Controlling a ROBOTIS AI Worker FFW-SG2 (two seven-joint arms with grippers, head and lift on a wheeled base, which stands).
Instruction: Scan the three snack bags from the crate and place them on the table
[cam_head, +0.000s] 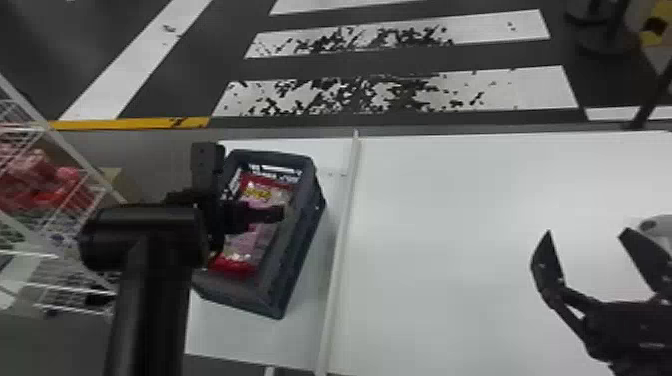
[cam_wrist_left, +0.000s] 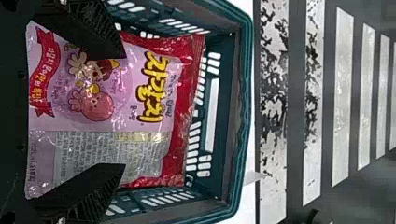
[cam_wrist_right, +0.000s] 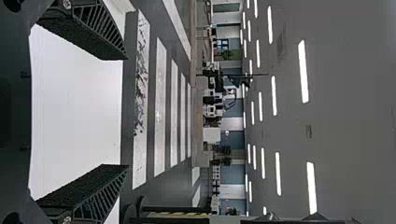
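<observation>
My left gripper (cam_head: 252, 217) is over the dark crate (cam_head: 300, 235) on the left part of the table. Inside the crate lies a pink and red snack bag (cam_head: 265, 200), partly hidden by that gripper. In the left wrist view the open fingers of the left gripper (cam_wrist_left: 123, 112) stand apart above the snack bag (cam_wrist_left: 154, 88), whose printed face is toward the camera. Whether other bags lie beneath it I cannot tell. Over the table's right side, my right gripper (cam_head: 585, 237) is open; the right wrist view shows nothing between the fingers of the right gripper (cam_wrist_right: 126, 112).
A raised white strip (cam_head: 340, 240) divides the white table (cam_head: 445, 250) just right of the crate. A wire rack (cam_head: 50, 210) with red packages stands at the far left. Near the right gripper, a light rounded object (cam_head: 656, 226) shows at the right edge.
</observation>
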